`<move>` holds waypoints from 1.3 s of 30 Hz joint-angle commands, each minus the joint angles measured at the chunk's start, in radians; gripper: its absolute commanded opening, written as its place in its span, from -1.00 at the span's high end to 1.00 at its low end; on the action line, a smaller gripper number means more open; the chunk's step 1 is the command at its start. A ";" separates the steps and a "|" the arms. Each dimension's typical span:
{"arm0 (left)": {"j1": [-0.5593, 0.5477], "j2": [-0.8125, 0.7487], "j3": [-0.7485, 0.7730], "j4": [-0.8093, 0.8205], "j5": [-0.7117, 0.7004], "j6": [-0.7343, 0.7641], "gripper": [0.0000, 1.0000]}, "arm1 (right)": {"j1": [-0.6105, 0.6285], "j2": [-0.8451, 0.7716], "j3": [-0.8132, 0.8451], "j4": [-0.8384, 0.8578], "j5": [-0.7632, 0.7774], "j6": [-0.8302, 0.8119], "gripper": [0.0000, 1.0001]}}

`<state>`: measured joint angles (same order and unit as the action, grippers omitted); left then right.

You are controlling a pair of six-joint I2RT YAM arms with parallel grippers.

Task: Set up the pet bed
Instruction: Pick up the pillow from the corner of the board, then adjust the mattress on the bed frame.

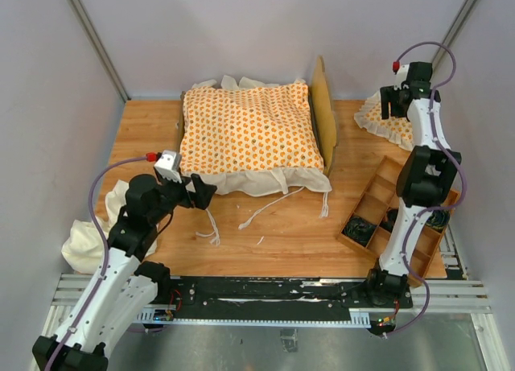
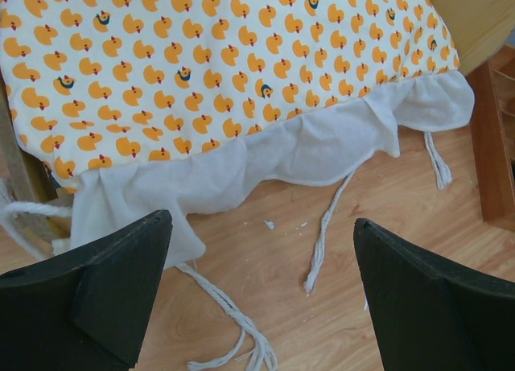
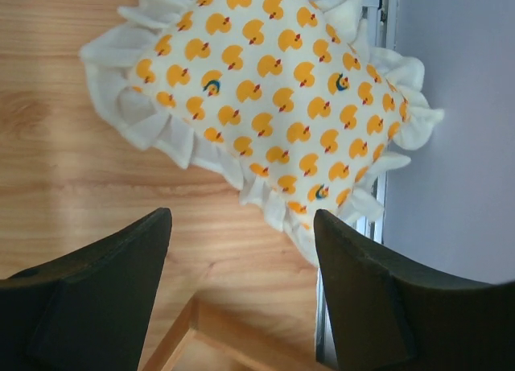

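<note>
Just short of the cushion [image 1: 251, 133], which lies on the frame [image 1: 325, 117], the left gripper [image 1: 203, 192] hangs open and empty (the right gripper [image 1: 392, 104], also open, sits well off it, above the pillow [image 3: 265, 105]).

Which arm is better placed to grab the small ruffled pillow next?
Right. The right hand, open, hovers beside the small pillow; the left hand faces the large cushion.

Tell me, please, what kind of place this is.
Probably a robot test booth, not a home. Plain grey walls close in a wooden table, the left arm and right arm stand on a metal rail at its near edge, and a divided tray holds small parts.
</note>
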<state>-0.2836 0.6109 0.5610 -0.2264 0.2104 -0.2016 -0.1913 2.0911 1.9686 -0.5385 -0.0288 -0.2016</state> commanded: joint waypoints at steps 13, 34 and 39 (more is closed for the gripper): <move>0.003 0.467 0.324 0.314 -0.033 -0.222 -0.55 | -0.101 0.442 0.426 0.020 -0.110 -0.043 -0.45; -0.054 1.460 0.870 0.631 0.136 -0.448 0.21 | -0.105 0.267 0.241 0.061 -0.075 0.114 0.99; -0.053 1.483 0.925 0.644 0.159 -0.472 0.14 | -0.099 0.118 0.133 0.079 -0.098 0.201 0.99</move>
<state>-0.3294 2.0953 1.4250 0.3428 0.3363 -0.6437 -0.2863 2.3608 2.1590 -0.4759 -0.1143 -0.1032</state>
